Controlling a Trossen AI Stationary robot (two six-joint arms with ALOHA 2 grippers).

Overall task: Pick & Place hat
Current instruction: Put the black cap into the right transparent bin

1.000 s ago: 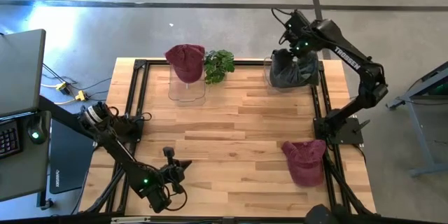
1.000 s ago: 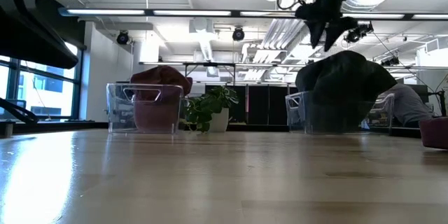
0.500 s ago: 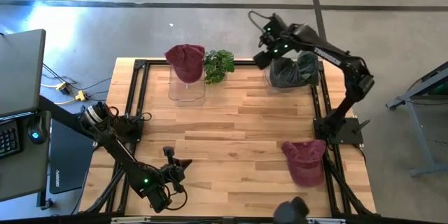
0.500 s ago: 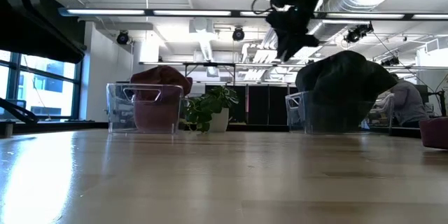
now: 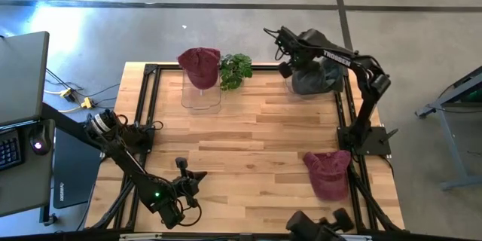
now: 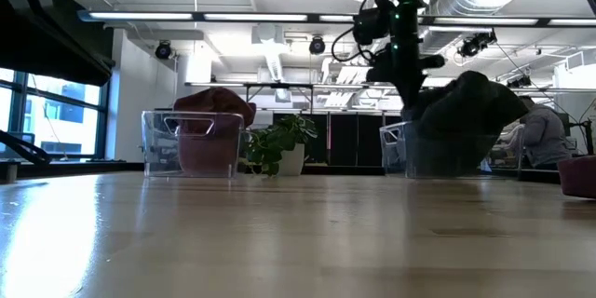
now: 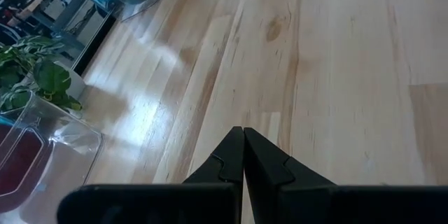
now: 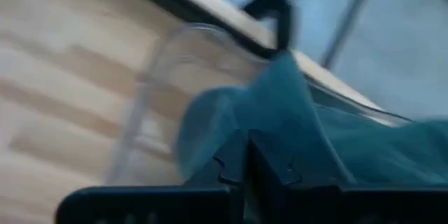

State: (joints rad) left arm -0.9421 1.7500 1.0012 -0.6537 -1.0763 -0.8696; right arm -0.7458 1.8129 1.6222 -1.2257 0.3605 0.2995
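Observation:
A dark grey hat (image 5: 320, 75) lies heaped in a clear bin (image 6: 396, 154) at the table's far right. My right gripper (image 5: 285, 68) is shut at the bin's left side, level with the hat's top (image 6: 466, 84); in the right wrist view the cloth (image 8: 294, 126) rises just beyond the shut fingers (image 8: 231, 161). A maroon hat (image 5: 327, 175) lies flat on the table at the near right. Another maroon hat (image 5: 199, 66) sits in a clear bin (image 5: 202, 98) at the far left. My left gripper (image 5: 197, 176) waits shut, low over the near left (image 7: 243, 140). My right gripper's shut fingertips stand at the dark grey hat's left side (image 8: 210, 126), coming from above and from the table's left. Whether they touch the cloth, I cannot tell.
A small potted plant (image 5: 236, 69) stands between the two bins at the far edge. Black frame rails (image 5: 343, 113) run along the table's sides. Bare wood (image 5: 256, 135) spans the middle. A person (image 6: 540, 140) sits in the room beyond.
My right gripper was open above the dark grey hat. It has swung toward the table's left, come down over the bin's left part and shut. The hat has stayed heaped in the bin.

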